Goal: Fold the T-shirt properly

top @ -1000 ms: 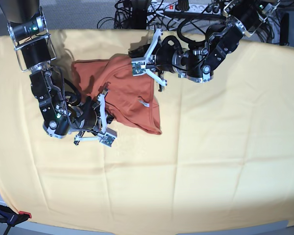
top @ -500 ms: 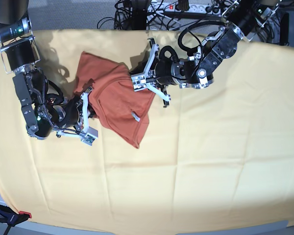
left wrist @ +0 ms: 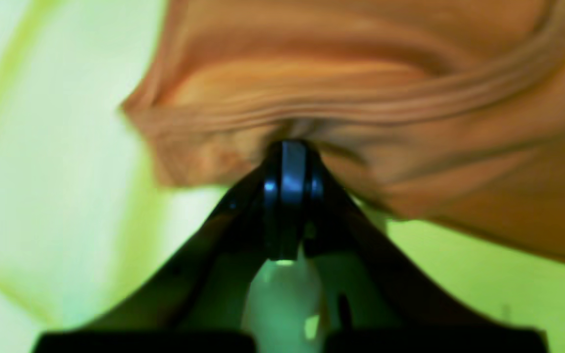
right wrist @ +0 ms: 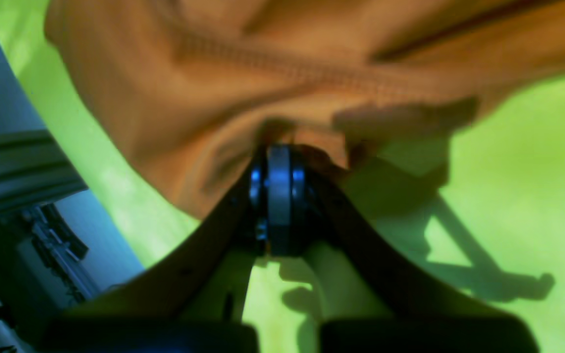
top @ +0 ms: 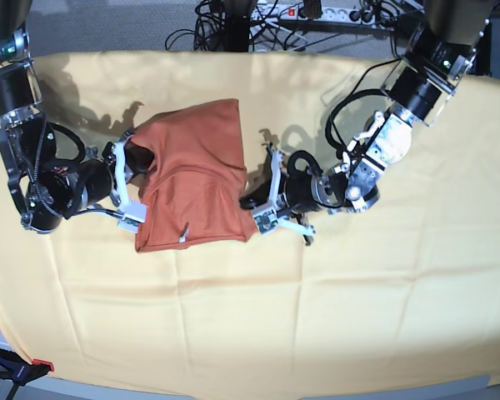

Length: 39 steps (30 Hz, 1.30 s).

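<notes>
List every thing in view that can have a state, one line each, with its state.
T-shirt: bunched and partly doubled over, held at two edges, not neatly folded.
Left gripper: shut on the T-shirt's edge.
Right gripper: shut on the T-shirt's edge.
Yellow cloth: spread flat under everything, with faint creases.

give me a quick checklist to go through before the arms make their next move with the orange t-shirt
1. Left gripper shut on the T-shirt: ok.
2. Right gripper shut on the shirt's opposite edge: ok.
3. Shirt spread between both arms over the yellow cloth: ok.
4. Fabric flat, no bunching: not ok, folds gather at both sets of fingers.
5. Which layers each gripper holds: cannot tell, wrist views are blurred.
6. Shirt fully on the cloth: not ok, the held edges are lifted.
</notes>
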Tool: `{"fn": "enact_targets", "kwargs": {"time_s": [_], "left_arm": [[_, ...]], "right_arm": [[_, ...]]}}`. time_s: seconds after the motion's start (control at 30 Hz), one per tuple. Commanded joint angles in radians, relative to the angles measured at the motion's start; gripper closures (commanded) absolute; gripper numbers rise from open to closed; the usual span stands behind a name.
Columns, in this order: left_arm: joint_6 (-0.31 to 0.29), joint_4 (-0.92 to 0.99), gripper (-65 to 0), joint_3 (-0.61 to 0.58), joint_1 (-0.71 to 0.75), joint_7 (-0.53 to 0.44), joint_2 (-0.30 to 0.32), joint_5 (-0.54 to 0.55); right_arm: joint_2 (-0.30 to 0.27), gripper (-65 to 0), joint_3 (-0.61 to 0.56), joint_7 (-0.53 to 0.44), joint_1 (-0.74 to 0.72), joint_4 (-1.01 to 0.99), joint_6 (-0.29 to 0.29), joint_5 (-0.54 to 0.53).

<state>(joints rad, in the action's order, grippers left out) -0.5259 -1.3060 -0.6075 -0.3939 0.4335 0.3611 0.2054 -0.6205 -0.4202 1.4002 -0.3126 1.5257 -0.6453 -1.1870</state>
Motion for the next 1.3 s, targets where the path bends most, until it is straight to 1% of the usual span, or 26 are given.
{"fn": "enact_targets", "kwargs": {"time_s": [0.0,0.07,0.2,0.23,0.33,0.4,0.43,0.53,0.6,0.67,0.73,0.8,0.87,0.93,1.07,1.17,1.23,1.27], "left_arm": [[0.026,0.015,0.0,0.001,-0.013,0.116,0.019,-0.082],[0.026,0.014,0.0,0.001,-0.037,0.121,0.021,-0.086],[0.026,0.012,0.0,0.014,-0.086,0.129,0.024,-0.084],[0.026,0.010,0.0,0.025,-0.093,0.138,0.024,-0.076],[0.023,-0.013,0.0,0.079,-0.100,0.183,0.024,-0.001],[0.002,-0.032,0.0,0.134,-0.099,0.217,0.024,0.079],[-0.021,-0.039,0.0,0.169,-0.100,0.233,0.024,0.128],[-0.121,-0.043,0.0,0.290,-0.099,0.287,0.024,0.318],[-0.168,-0.043,0.0,0.365,-0.099,0.346,0.024,0.440],[-0.172,-0.043,0.0,0.426,-0.099,0.404,0.024,0.534],[-0.172,-0.043,0.0,0.467,-0.097,0.455,0.024,0.587],[-0.172,-0.043,0.0,0.480,-0.093,0.490,0.028,0.616],[-0.172,-0.043,0.0,0.479,-0.084,0.491,0.035,0.620],[-0.172,-0.043,0.0,0.479,-0.076,0.491,0.039,0.624],[-0.172,-0.043,0.0,0.479,-0.046,0.489,0.041,0.624],[-0.172,-0.043,0.0,0.479,-0.027,0.488,0.040,0.624],[-0.172,-0.043,0.0,0.479,-0.021,0.488,0.041,0.624],[-0.172,-0.043,0.0,0.479,-0.019,0.488,0.041,0.623]], "right_arm": [[-0.023,0.0,0.009,-0.004,-0.017,0.012,0.001,-0.010],[-0.034,0.0,0.013,-0.004,-0.009,0.013,0.007,0.000],[-0.040,0.0,0.050,-0.004,0.024,0.026,0.054,0.113],[-0.040,0.0,0.065,-0.005,0.035,0.033,0.068,0.147],[-0.037,0.0,0.129,-0.051,0.079,0.053,0.090,0.227],[-0.027,0.0,0.168,-0.078,0.109,0.054,0.080,0.226],[-0.023,0.0,0.183,-0.087,0.125,0.054,0.068,0.223],[-0.022,0.0,0.193,-0.117,0.174,0.054,0.061,0.211],[-0.021,0.0,0.193,-0.127,0.210,0.054,0.051,0.198],[-0.016,0.0,0.193,-0.129,0.237,0.054,0.021,0.166],[-0.007,0.0,0.193,-0.124,0.253,0.055,0.016,0.135],[0.000,0.0,0.193,-0.112,0.262,0.060,0.017,0.128],[0.007,0.0,0.193,-0.083,0.271,0.070,0.017,0.112],[0.008,0.0,0.193,-0.075,0.285,0.093,0.018,0.106],[0.008,0.0,0.193,-0.026,0.314,0.181,0.048,0.106],[0.008,0.0,0.193,-0.008,0.331,0.254,0.058,0.108],[0.008,0.0,0.193,-0.016,0.336,0.282,0.057,0.139],[0.008,0.0,0.193,-0.030,0.335,0.288,0.058,0.172]]}}
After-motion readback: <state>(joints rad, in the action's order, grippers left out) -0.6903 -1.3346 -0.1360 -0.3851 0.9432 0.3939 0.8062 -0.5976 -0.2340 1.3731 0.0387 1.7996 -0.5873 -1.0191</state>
